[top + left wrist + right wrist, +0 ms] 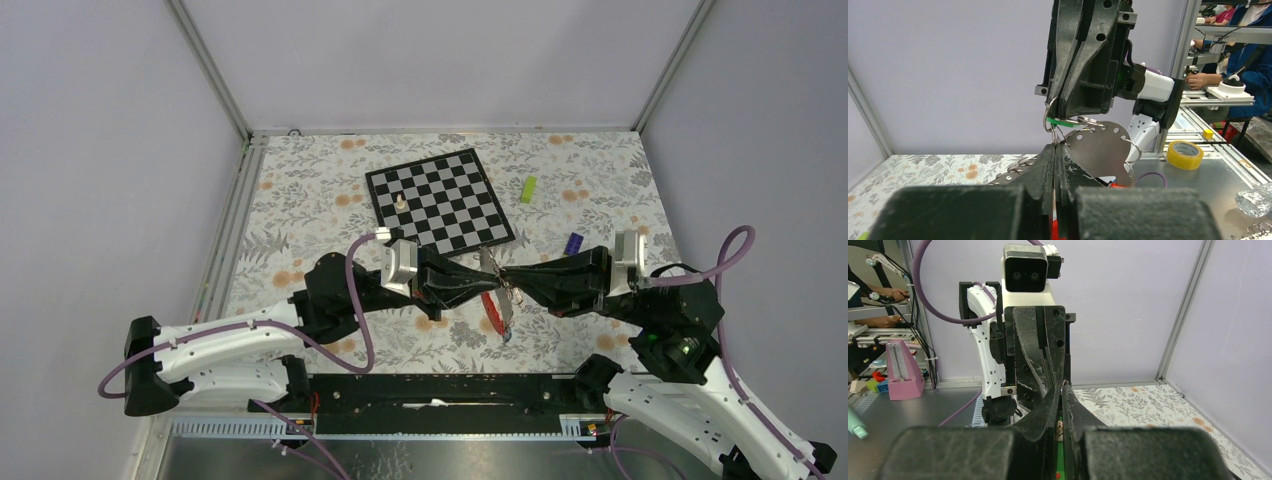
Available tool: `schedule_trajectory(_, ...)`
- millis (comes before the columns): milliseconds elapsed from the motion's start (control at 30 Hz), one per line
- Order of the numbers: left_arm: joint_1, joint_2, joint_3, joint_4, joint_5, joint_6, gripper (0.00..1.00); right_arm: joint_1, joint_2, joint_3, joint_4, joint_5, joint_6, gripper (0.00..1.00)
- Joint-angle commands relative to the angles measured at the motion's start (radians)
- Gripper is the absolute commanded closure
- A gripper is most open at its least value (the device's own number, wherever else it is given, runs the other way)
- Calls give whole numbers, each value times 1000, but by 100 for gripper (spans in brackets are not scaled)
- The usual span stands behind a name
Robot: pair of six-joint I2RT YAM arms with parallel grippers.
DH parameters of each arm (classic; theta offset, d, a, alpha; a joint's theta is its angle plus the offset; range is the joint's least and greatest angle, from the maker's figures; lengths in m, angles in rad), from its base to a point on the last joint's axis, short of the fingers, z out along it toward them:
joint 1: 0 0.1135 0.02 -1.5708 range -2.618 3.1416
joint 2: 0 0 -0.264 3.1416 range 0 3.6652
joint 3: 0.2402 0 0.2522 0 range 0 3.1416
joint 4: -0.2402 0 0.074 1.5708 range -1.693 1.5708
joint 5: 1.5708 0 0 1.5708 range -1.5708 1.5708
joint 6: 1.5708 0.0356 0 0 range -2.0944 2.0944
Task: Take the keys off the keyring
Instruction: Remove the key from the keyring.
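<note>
Two black, scuffed plastic two-finger tools meet tip to tip above a floral-printed tablecloth [320,200]. The left gripper [482,279] has its fingers pressed flat together, and in its own wrist view the thin silvery wire keyring [1047,114] loops down into their tips. The right gripper [520,281] is also clamped shut. One of the small keys [1060,121], flat with a green head, pokes out sideways right at its fingertips, so the bunch hangs in the air between the two tools, clear of the cloth.

A smooth, rounded silvery metal plate with a row of punched holes [1100,150] dangles from the same bunch just beside the left fingertips. A narrow red strap [491,305] trails below it toward the near edge.

Behind the tools lies a glossy black-and-white chessboard [470,215] with one small pale turned pawn [401,200] standing on it. A lime-green oblong block [528,188] sits just right of the board, and a small purple block [574,242] rests near the right arm
</note>
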Motion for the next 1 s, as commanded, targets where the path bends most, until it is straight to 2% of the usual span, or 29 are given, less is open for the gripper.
schedule_trajectory(0, -1, -18, 28, -30, -10, 37, 100, -1, -11, 11, 32, 13, -6, 100)
schedule_trajectory(367, -1, -31, 173, -357, -49, 226, 100, 1, 20, 55, -112, 0, -43, 100)
schedule_trajectory(567, -1, -29, 208, -430, -88, 290, 100, 2, 42, 80, -153, 14, -24, 100)
schedule_trajectory(700, -9, -14, 243, -500, -142, 344, 100, 0, 66, 105, -186, 50, 17, 100)
schedule_trajectory(967, -45, -6, 272, -566, -312, 485, 100, 1, 113, 168, -350, 236, 95, 100)
